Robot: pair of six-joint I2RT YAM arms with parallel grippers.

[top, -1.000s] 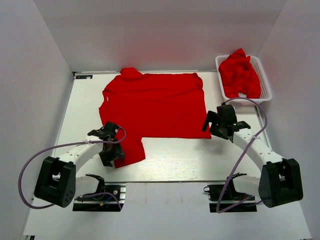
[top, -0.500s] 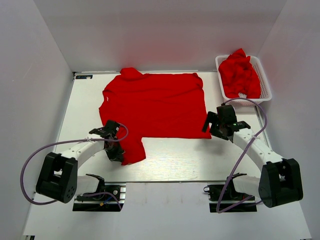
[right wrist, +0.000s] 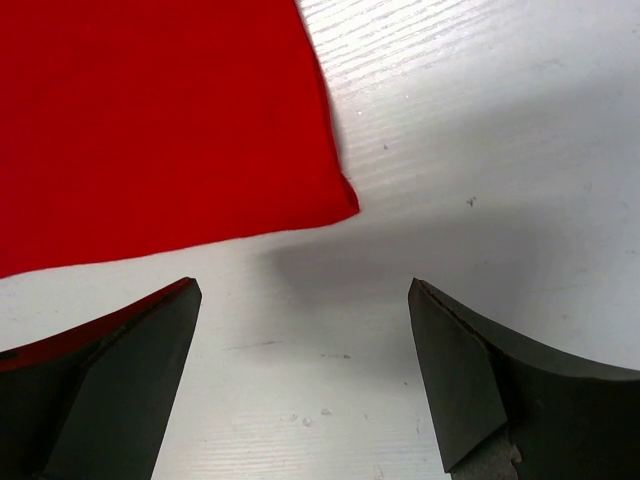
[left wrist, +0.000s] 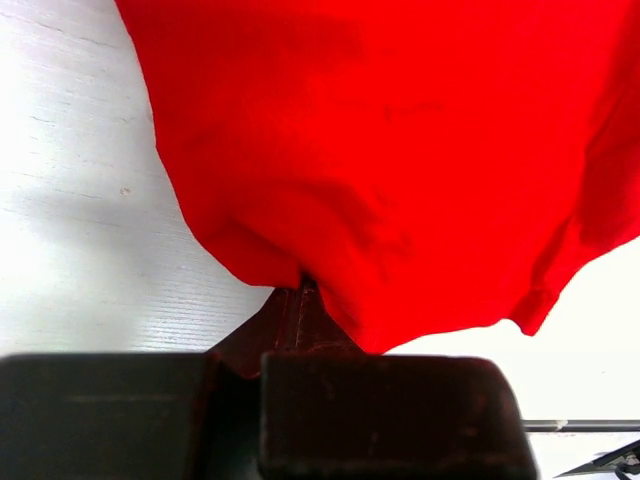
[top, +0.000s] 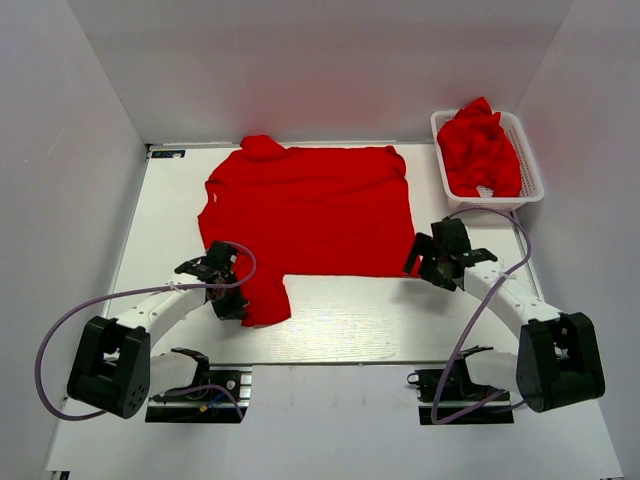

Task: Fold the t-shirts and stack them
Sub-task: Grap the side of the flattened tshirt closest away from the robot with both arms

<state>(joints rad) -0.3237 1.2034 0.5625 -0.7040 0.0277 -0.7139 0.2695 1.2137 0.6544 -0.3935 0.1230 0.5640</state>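
One red t-shirt (top: 310, 210) lies spread flat on the white table, with a flap reaching toward the near left. My left gripper (top: 231, 303) is shut on the edge of that flap. In the left wrist view the t-shirt (left wrist: 400, 150) bunches where the left gripper (left wrist: 300, 292) pinches it. My right gripper (top: 416, 260) stands open just off the shirt's near right corner. The right wrist view shows that gripper (right wrist: 302, 292) over bare table, with the t-shirt (right wrist: 150, 120) corner a little ahead of it. More red t-shirts (top: 481, 150) are heaped in a basket.
The white mesh basket (top: 531, 157) stands at the far right corner of the table. White walls close in on the left, back and right. Bare table (top: 350, 315) runs along the near edge between the two arms.
My left gripper has closed on the shirt's near left flap. The right gripper has shifted slightly nearer and stays open.
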